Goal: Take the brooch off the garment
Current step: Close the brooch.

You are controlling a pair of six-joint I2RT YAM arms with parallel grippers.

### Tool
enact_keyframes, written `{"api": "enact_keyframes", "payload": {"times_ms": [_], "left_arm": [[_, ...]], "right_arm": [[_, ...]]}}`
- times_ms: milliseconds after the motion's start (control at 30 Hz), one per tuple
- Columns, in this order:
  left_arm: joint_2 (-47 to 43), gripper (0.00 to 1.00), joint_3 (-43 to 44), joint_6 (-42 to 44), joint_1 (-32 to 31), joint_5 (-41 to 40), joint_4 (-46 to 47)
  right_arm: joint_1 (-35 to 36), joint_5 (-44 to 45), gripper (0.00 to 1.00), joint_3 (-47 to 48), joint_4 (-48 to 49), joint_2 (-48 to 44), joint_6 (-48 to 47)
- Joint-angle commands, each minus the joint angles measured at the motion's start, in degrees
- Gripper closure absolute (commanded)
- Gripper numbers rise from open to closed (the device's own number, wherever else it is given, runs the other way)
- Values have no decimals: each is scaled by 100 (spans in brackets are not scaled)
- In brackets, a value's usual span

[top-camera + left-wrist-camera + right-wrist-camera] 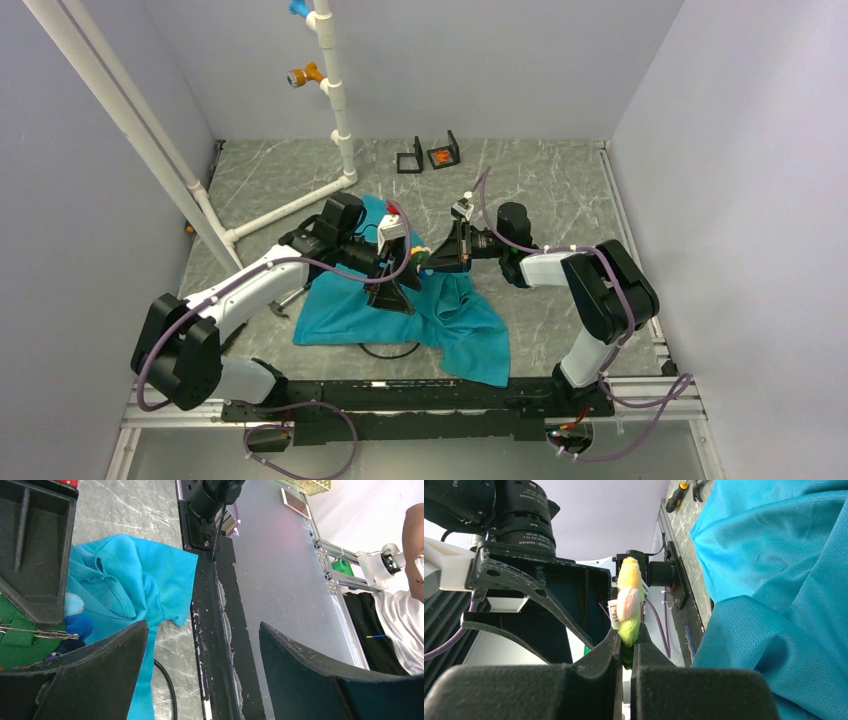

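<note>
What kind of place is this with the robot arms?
Probably a robot lab test cell: plain walls box in a marble-patterned table, a white pipe rack stands at its back, and two arms mount on its near edge.

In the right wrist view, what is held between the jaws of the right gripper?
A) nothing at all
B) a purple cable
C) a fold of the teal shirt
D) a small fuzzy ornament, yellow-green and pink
D: the right gripper has its jaws shut on the brooch, a fuzzy yellow-green and pink piece, while the garment shows off to the side, not between the jaws.
</note>
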Motion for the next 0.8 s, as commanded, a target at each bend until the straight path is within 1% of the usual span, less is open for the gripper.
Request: {"api": "enact_keyframes", "payload": {"times_ms": [0,300,400,533,600,767], "left_arm": [[60,14,280,97,-40,-8,85],[143,14,296,-214,-4,-204,379],[154,14,261,-280,103,-222,485],[129,15,113,-930,341,21,1123],[128,15,69,-1104,392,122,1296],[146,15,66,-984,403,159,1183]], "right_arm": [[11,-37,100,103,393,-193,129],[98,-136,100,63,511,-329,133],[131,-187,100,52,593,-375,159],[222,-230,100,33,474,-454,-17],[277,-241,100,37,433,-497,-97],[322,-265,100,80,475,-502,-102]]}}
